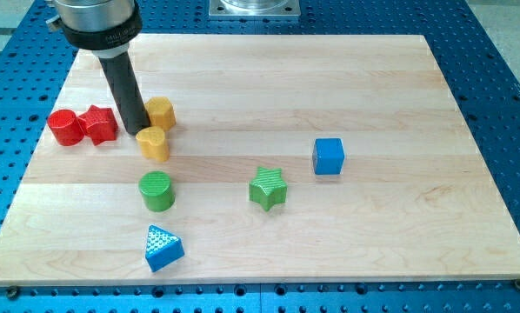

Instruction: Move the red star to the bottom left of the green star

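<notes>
The red star [99, 124] lies at the view's left on the wooden board [373, 87], touching a red cylinder [66, 127] on its left. The green star [268, 188] lies near the board's middle, far to the right of the red star and lower in the view. My tip [136, 130] stands just right of the red star, in the gap between it and two yellow blocks. It is close to the yellow heart [154, 143] and the yellow hexagon-like block [160, 113].
A green cylinder [156, 190] sits below the yellow heart. A blue triangle [163, 248] lies near the board's bottom edge. A blue cube [328, 156] sits up and to the right of the green star.
</notes>
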`<control>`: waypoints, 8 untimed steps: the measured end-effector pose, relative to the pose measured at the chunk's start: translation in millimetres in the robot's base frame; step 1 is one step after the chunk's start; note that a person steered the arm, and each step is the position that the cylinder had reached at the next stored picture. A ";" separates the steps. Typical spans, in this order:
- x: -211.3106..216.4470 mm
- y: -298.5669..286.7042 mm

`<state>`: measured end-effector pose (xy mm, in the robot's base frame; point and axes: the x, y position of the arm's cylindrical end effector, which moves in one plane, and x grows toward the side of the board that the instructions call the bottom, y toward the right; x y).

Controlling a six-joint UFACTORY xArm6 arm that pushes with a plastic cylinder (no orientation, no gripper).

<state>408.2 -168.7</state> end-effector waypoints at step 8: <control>54.0 -136.2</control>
<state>462.2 -305.0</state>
